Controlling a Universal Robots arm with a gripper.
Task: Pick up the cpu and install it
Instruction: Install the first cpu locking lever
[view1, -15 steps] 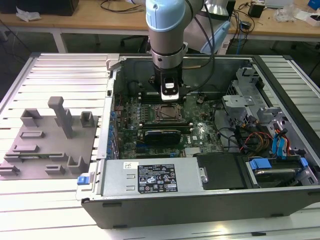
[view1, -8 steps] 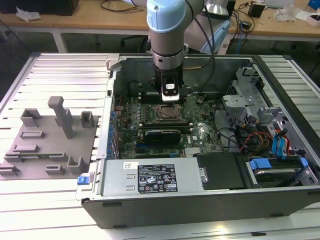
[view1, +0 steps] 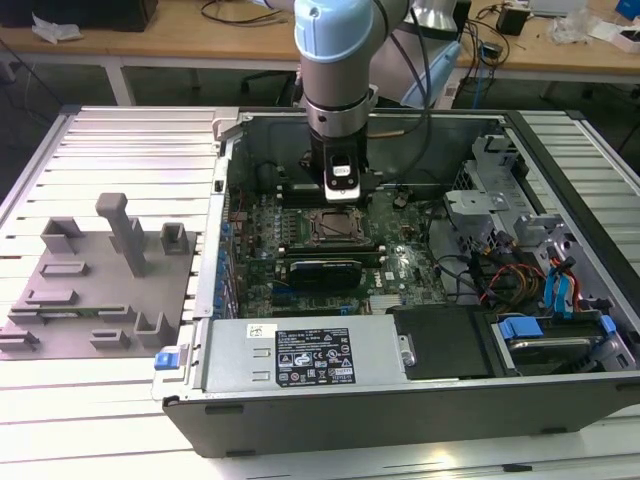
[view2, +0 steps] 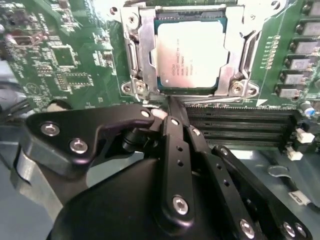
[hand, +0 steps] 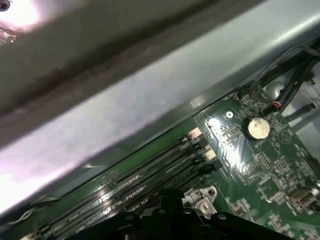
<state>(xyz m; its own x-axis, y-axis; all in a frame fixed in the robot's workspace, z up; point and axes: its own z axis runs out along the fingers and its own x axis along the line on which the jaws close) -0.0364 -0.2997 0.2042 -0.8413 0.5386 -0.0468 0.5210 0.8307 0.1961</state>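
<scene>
In the second wrist view the cpu (view2: 192, 52), a square chip with a silvery-white top, lies flat inside the metal-framed socket (view2: 137, 55) on the green motherboard (view2: 65, 60). My gripper (view2: 170, 106) is shut with nothing between its black fingers (view2: 172, 145), and their tips hover just beside the socket's frame edge, apart from the chip. In the exterior view the gripper (view1: 341, 196) hangs inside the open computer case, just behind the socket (view1: 335, 228).
Memory slots (view2: 240, 125) run alongside the socket. The case wall (hand: 125, 100) rises close behind the wrist, near a coin battery (hand: 256, 128). A grey plastic tray (view1: 100, 290) lies at the exterior view's left. The power supply (view1: 310, 355) and drive cage with cables (view1: 520, 250) crowd the case.
</scene>
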